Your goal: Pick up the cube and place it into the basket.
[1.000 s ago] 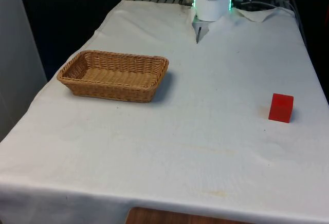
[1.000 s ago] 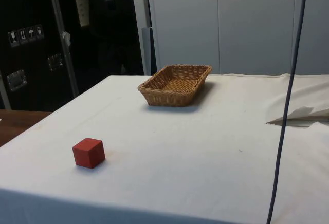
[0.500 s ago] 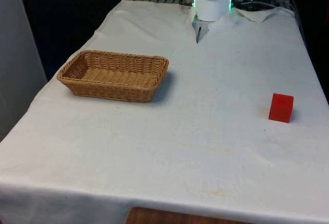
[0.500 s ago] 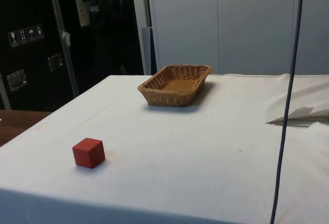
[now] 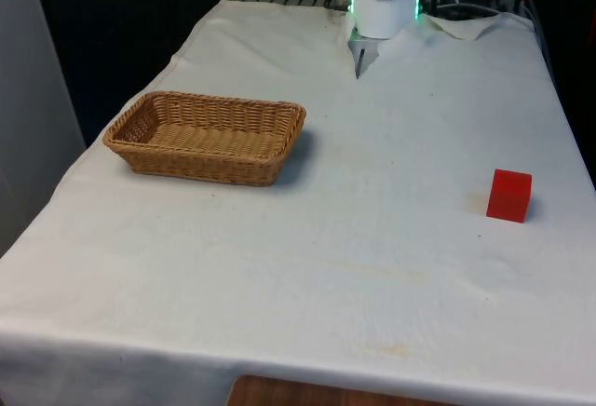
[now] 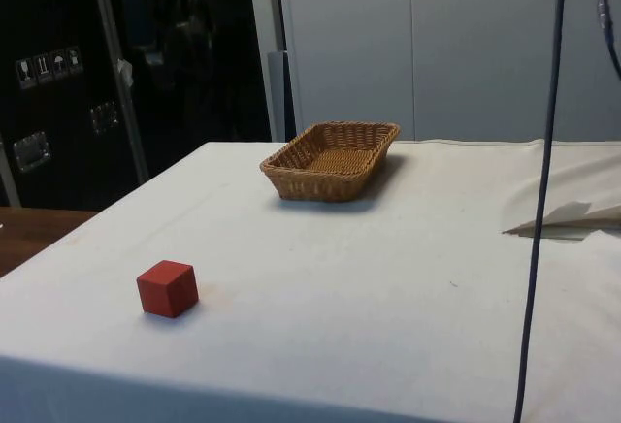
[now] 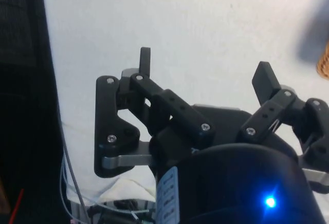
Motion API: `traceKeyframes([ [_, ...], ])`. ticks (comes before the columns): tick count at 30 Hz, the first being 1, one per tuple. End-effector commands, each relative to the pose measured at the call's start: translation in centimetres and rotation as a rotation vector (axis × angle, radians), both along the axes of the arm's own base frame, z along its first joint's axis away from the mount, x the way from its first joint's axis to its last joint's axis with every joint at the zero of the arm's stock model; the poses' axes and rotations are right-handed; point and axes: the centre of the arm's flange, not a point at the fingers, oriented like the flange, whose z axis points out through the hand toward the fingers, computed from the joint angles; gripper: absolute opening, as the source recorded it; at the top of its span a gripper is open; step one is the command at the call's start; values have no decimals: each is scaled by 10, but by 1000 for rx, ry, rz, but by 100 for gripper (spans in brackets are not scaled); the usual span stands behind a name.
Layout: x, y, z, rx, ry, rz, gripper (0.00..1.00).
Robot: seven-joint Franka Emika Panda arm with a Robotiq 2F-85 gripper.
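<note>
A red cube (image 5: pixel 508 196) rests on the white cloth near the front view's right edge; the side view has the cube (image 6: pixel 167 288) close to the table's near corner. A shallow woven basket (image 5: pixel 207 136) stands at the front view's left, holding nothing, and in the side view the basket (image 6: pixel 332 160) lies towards the far edge. My gripper (image 7: pixel 204 72) hangs high over the cloth with its two black fingers spread wide and nothing between them. A sliver of the basket (image 7: pixel 324 64) shows at the wrist picture's edge.
The robot's white base (image 5: pixel 385 1) stands at the table's far end, with a bundle of cables (image 5: pixel 466 1) beside it. A thin black cable (image 6: pixel 539 200) hangs down in the side view. A fold of cloth (image 6: pixel 572 217) lifts near that cable.
The hanging cable in the side view has shifted slightly. Cube and basket stay where they were.
</note>
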Motion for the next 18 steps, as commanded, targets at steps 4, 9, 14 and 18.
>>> traceKeyframes([
  [4,6,11,-13,1,-5,-7,100],
  [9,13,24,-29,9,-8,-11,100],
  [14,17,33,-40,15,-12,-14,100],
  [18,22,44,-54,22,-14,-16,100],
])
